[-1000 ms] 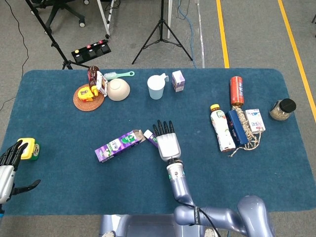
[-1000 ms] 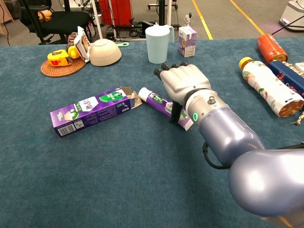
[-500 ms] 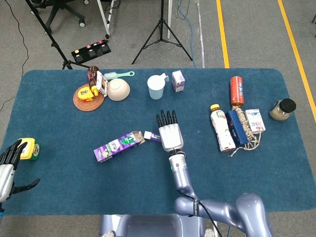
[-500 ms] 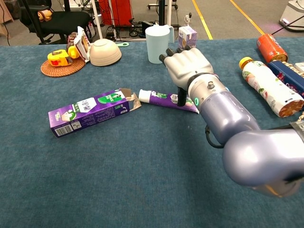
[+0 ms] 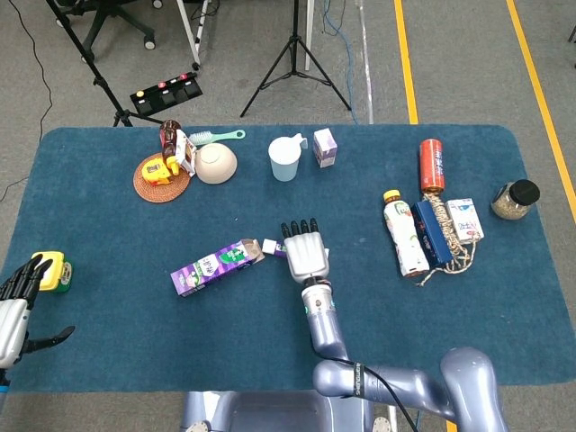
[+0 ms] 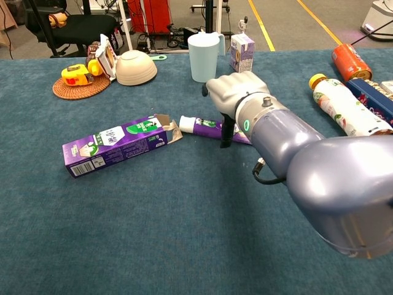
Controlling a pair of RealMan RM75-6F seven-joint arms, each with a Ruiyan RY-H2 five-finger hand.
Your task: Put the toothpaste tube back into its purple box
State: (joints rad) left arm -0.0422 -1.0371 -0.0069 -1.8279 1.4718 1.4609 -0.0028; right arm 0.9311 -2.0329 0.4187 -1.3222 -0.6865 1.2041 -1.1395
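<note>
The purple box (image 5: 219, 265) lies on its side on the blue table, its flap open toward the right; the chest view also shows the box (image 6: 116, 143). The toothpaste tube (image 6: 206, 126) lies on the cloth just right of that opening, with its white cap (image 5: 269, 246) pointing at it. My right hand (image 5: 304, 252) covers the tube's tail. In the chest view the right hand (image 6: 236, 98) curls over the tube, thumb down on the near side. My left hand (image 5: 13, 304) hovers at the table's left edge, fingers spread and holding nothing.
A yellow-green object (image 5: 51, 271) sits by the left hand. At the back stand a woven coaster with items (image 5: 162, 177), a bowl (image 5: 216, 163), a pale blue mug (image 5: 284, 159) and a small carton (image 5: 325, 147). Right of the hand lie a bottle (image 5: 407, 236), a red can (image 5: 432, 165) and a jar (image 5: 516, 200).
The tube has swung from a diagonal to lie in line with the box opening. My right hand's fingers, straight before, now curl down over the tube's tail. The left hand has barely moved.
</note>
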